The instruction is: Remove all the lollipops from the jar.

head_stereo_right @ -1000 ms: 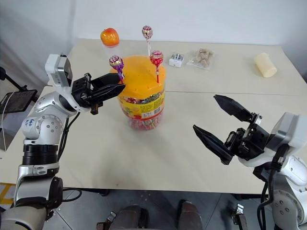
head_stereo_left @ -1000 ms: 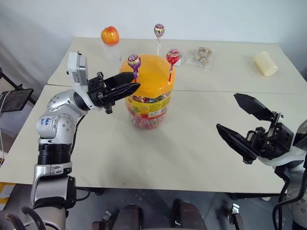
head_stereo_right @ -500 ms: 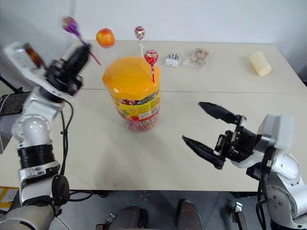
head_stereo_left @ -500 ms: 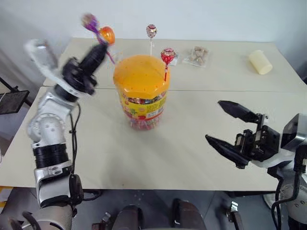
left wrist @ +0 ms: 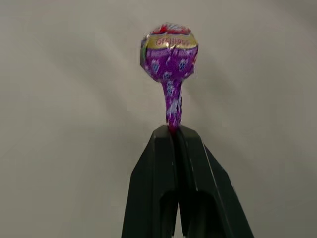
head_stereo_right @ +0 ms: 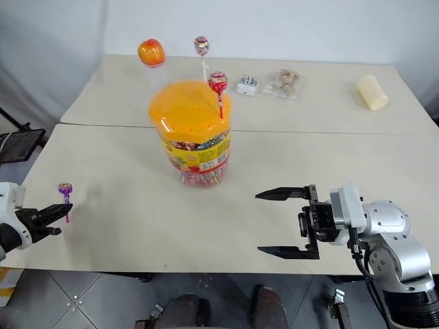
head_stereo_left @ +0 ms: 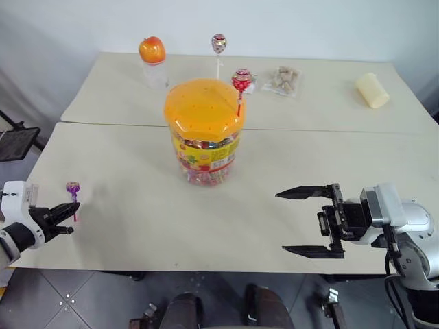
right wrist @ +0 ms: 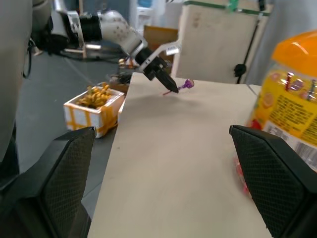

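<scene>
Left gripper (head_stereo_left: 70, 212) is pinching the purple lollipop (head_stereo_left: 72, 188); right gripper (head_stereo_left: 300, 223) is gaping beside the jar (head_stereo_left: 204, 130).

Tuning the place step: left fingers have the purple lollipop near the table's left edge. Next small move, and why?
Probably lower it slightly and open the fingers. The left gripper is shut on the purple lollipop over bare table, well clear of the jar. Two lollipops still stand in the lid, so the gripper should be freed. The right gripper is open and idle.
</scene>
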